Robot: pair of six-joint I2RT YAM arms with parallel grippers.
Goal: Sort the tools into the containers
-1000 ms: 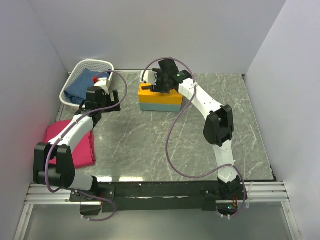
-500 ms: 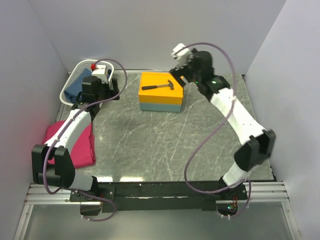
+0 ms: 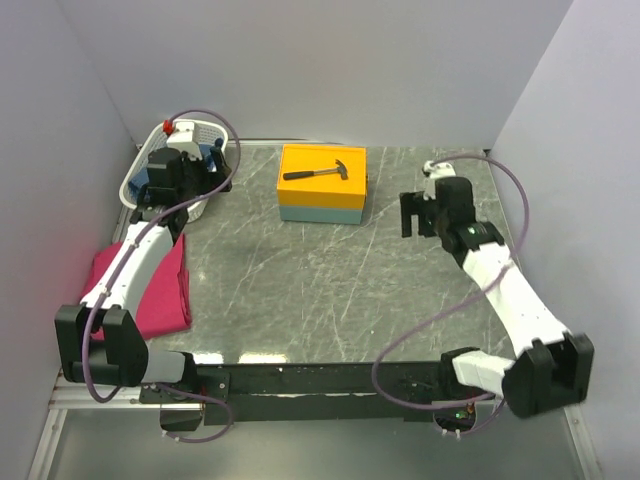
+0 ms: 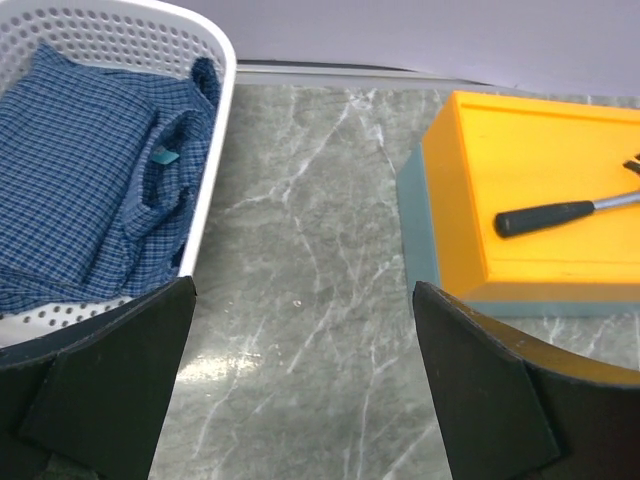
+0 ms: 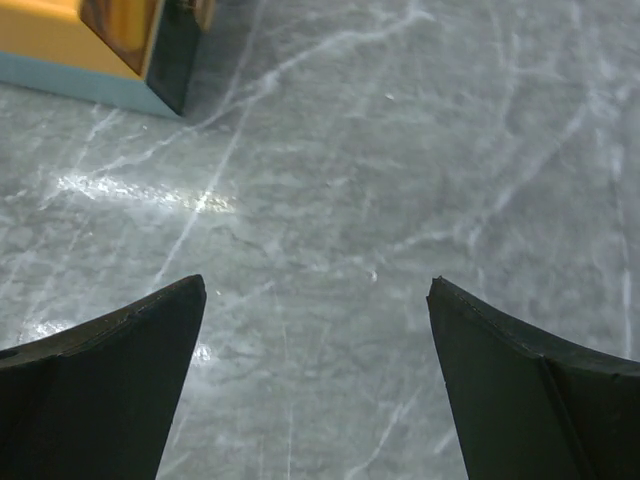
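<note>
Grey marble tabletop [image 3: 300,290], plain white walls [image 3: 300,70] all round, hammer [image 3: 322,173] lying on the yellow-topped box [image 3: 320,212] upper middle. Since a half second ago the right gripper [image 5: 318,290] swung out to centre right and the left gripper [image 4: 305,300] crept up by the white basket [image 3: 200,126], both spread wide, empty

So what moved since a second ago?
The right claw moved off the orange box, leaving the hammer lying on top, then swung away to the right, open over the table. The left claw rose beside the white basket, open and empty. Box, basket and pink cloth stayed put.
</note>
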